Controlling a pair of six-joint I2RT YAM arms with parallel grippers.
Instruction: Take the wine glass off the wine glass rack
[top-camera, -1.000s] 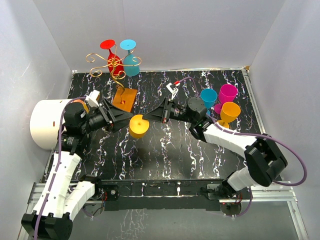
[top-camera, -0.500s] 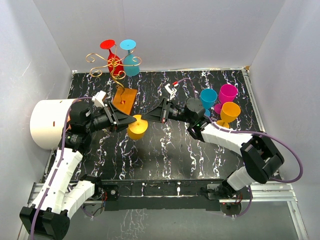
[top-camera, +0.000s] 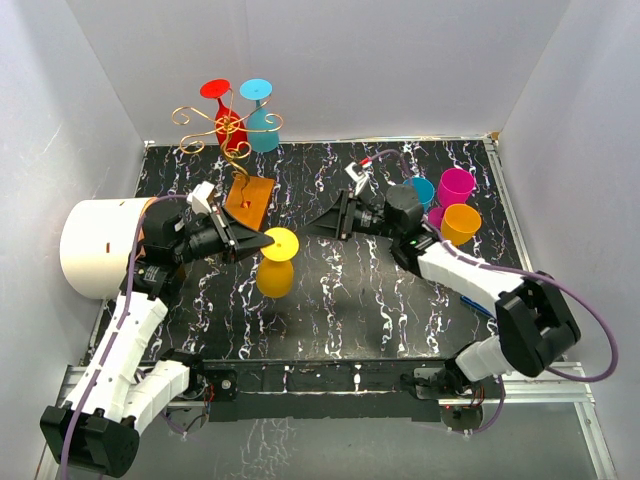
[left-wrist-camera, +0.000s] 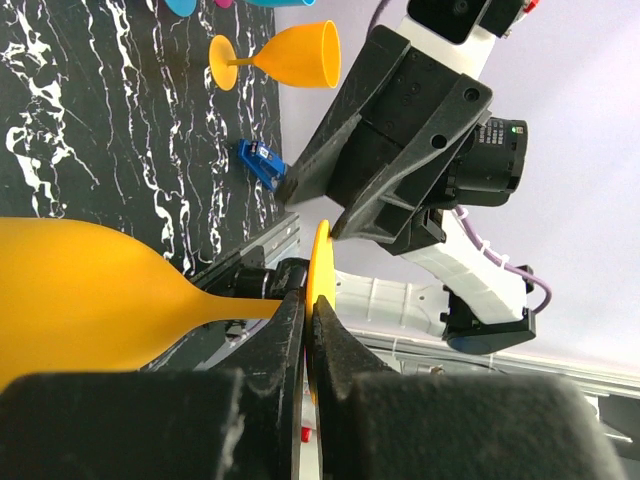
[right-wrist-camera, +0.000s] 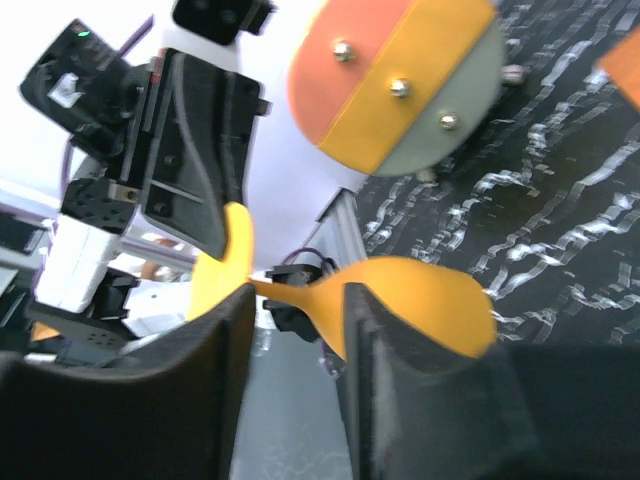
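Note:
A yellow wine glass (top-camera: 275, 272) hangs off the rack, over the middle of the table, its foot (left-wrist-camera: 320, 270) pinched edge-on in my shut left gripper (left-wrist-camera: 308, 300). Its bowl (left-wrist-camera: 80, 300) points down from my left gripper (top-camera: 262, 243). My right gripper (top-camera: 308, 231) stands open just right of the foot, not touching it. In the right wrist view the glass (right-wrist-camera: 410, 300) shows past the parted jaws of the right gripper (right-wrist-camera: 298, 300). The gold wine glass rack (top-camera: 225, 128) on its wooden base (top-camera: 250, 198) still carries a red glass (top-camera: 226, 112) and a blue glass (top-camera: 262, 115).
A large white cylinder (top-camera: 100, 245) stands at the left edge beside my left arm. Blue (top-camera: 420, 190), magenta (top-camera: 456, 185) and orange (top-camera: 460, 222) glasses are grouped at the right, behind my right arm. A small blue piece (left-wrist-camera: 262, 162) lies on the marbled table.
My left gripper has shut on the yellow glass's foot. My right gripper has opened, let the glass go and drawn back to the right. The bowl has swung downward.

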